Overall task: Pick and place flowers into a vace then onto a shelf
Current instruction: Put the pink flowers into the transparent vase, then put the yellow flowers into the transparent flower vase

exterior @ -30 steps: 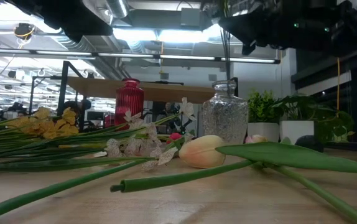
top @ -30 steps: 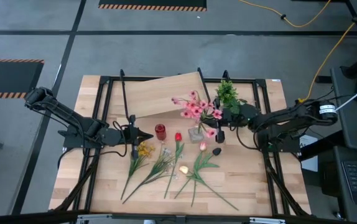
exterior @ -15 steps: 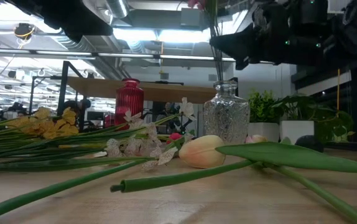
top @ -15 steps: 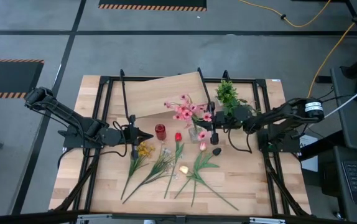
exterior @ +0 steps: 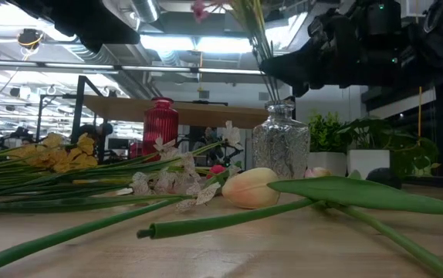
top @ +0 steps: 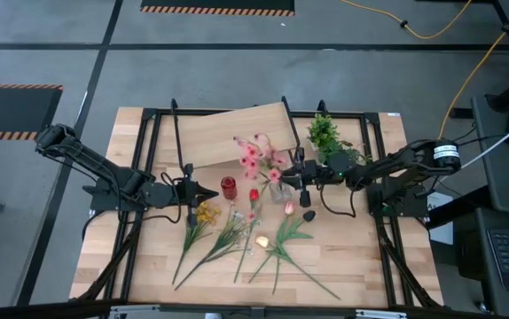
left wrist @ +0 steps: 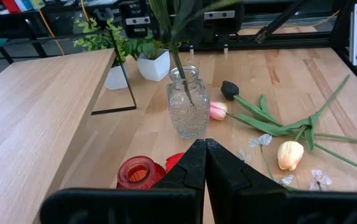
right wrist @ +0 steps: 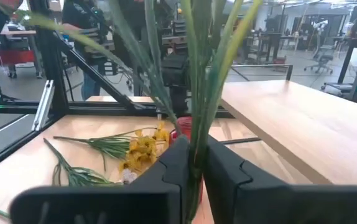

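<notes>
My right gripper [top: 301, 177] is shut on a bunch of pink flowers [top: 254, 158], just above the clear glass vase [top: 277, 190]. The bunch's lower stems [left wrist: 181, 68] stand inside that vase [exterior: 281, 147]. My left gripper [top: 212, 193] hovers shut beside the red vase [top: 228, 186], touching nothing. Behind the vases stands the shelf [top: 228, 133], a light-wood board on black legs. More flowers lie flat on the table: yellow ones [top: 206, 213], a red tulip [top: 254, 195], a cream tulip [top: 261, 241]. My right gripper pinches the bunch's green stems [right wrist: 196, 134] between its two fingers, a little above the vase's mouth. The fingers come level from the table's right and lie across the stems. The stem ends stand in the clear vase, and the bunch leans toward the table's left.
A bushy green plant in a white pot [top: 324, 133] stands right behind my right gripper. A pink tulip [top: 288, 208] and a dark flower head [top: 309, 215] lie just in front of the clear vase. Black frame bars [top: 176, 133] run along the table's sides.
My right gripper has come down and toward the table's left with the pink bunch. The stems have gone down into the clear vase, and the bunch has tipped, its heads now leaning toward the table's left.
</notes>
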Controlling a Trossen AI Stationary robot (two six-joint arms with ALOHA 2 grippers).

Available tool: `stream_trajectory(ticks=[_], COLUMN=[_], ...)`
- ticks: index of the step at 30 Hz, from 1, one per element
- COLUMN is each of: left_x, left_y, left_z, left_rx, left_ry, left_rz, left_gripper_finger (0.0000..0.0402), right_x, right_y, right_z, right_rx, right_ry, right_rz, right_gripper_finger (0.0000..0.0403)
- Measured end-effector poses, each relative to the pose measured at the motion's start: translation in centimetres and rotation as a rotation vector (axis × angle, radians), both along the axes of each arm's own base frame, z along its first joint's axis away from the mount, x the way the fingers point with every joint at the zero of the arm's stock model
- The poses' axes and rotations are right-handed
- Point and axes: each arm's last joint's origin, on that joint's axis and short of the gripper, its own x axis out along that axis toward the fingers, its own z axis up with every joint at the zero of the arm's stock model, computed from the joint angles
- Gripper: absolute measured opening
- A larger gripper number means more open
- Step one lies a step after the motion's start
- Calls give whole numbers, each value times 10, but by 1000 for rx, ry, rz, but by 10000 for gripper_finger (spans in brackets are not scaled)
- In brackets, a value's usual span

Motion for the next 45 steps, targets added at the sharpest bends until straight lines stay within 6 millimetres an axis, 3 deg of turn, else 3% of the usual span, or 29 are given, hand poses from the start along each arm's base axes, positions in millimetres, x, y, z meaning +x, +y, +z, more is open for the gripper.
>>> stream_trajectory(ticks=[9,15,22,32,38,45], left_x=[0,0,0,0,0,0], left_y=[0,0,0,-2,-3,-3], left_z=[0,0,-1,-1,-2,-2], left_rx=[0,0,0,-26,-37,-37], left_ry=[0,2,7,24,28,28], left_rz=[0,0,-7,-77,-105,-105], left_gripper_finger=[3,3,3,3,3,3], right_x=[0,-3,-16,-39,-47,-44], right_y=[0,0,2,3,7,25], right_z=[-3,12,27,49,46,43], right_rx=[10,10,18,-11,16,-29], right_ry=[52,94,187,187,269,274], right_rz=[3,3,3,-23,-9,81], right_gripper_finger=[103,135,141,141,107,10])
